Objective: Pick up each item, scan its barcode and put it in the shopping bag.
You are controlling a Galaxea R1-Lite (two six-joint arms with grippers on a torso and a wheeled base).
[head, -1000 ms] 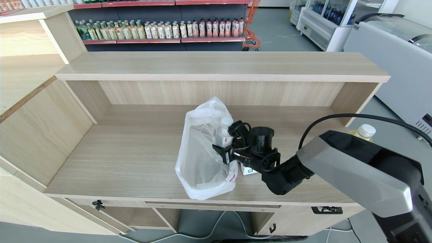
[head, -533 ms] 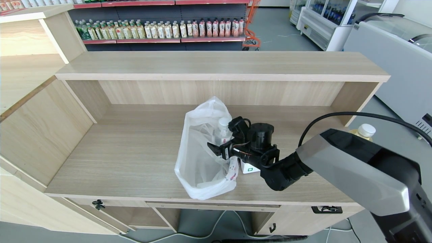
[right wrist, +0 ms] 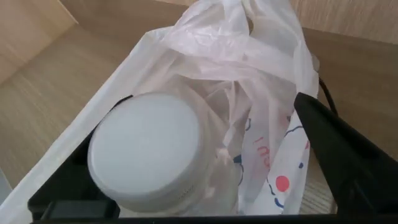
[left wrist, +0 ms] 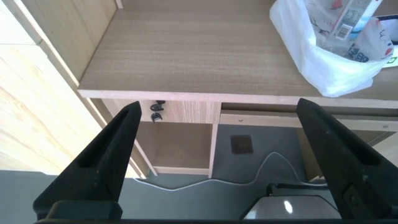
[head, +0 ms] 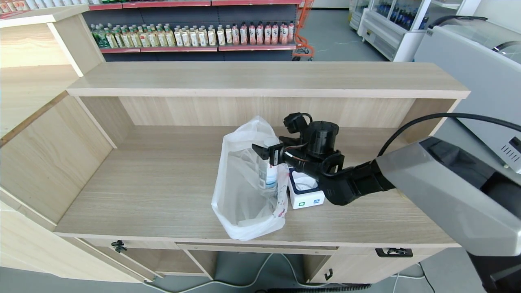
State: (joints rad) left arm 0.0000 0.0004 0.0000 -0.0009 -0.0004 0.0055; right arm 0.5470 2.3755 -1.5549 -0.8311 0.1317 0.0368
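Note:
A white plastic shopping bag [head: 243,191] stands open on the wooden counter [head: 163,183]. A clear bottle [head: 268,176] with a white cap [right wrist: 146,152] stands upright inside it. My right gripper [head: 270,154] hovers just over the cap, open, with its dark fingers [right wrist: 348,155] spread to either side of the cap [head: 270,143]. A white barcode scanner box [head: 306,194] sits on the counter right beside the bag, under my right wrist. My left gripper [left wrist: 217,165] hangs open and empty off the counter's front edge, with the bag [left wrist: 329,50] farther off.
A raised ledge [head: 264,77] and side walls enclose the counter on the back, left and right. Bare counter lies to the left of the bag. Drink shelves [head: 195,36] and freezers [head: 468,49] stand in the room behind.
My right gripper let go of the bottle, opened, and rose back above the bag's mouth. The bottle still stands inside the bag. The scanner box has come further into sight.

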